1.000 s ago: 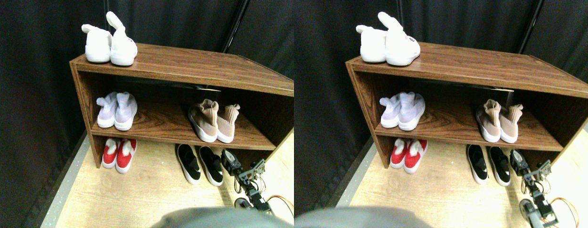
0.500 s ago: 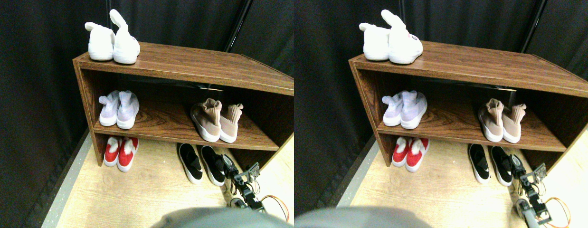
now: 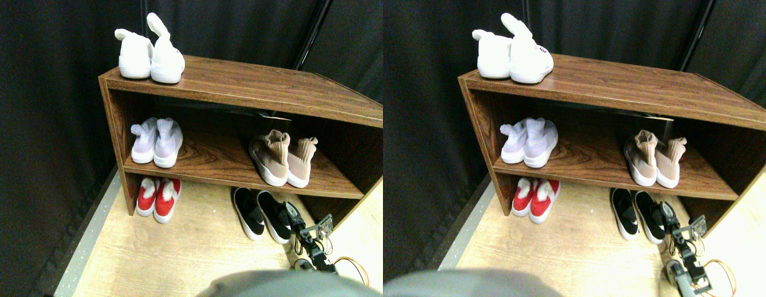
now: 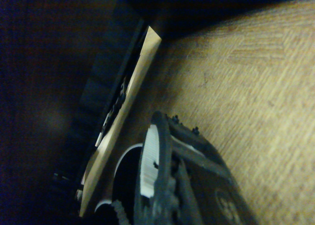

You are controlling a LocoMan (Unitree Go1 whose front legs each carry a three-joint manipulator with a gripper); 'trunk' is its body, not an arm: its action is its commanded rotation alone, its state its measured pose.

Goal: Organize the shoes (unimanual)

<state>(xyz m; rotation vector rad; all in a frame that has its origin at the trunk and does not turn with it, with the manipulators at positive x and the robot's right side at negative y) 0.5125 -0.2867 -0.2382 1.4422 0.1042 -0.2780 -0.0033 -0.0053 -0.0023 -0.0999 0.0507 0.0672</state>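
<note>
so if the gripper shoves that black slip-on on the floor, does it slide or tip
The black slip-on sits low and flat on its white sole, so it probably slides rather than tips. The wood floor looks smooth, which favours sliding. The right gripper is at one end, so the shoe may swivel toward its partner.

1. Before me stands a dark brown wooden shelf unit (image 3: 247,83) with a top board and one middle shelf.
2. It rests on pale wood-grain floor (image 3: 185,247).
3. Black curtains (image 3: 43,124) hang behind and beside it.
</note>
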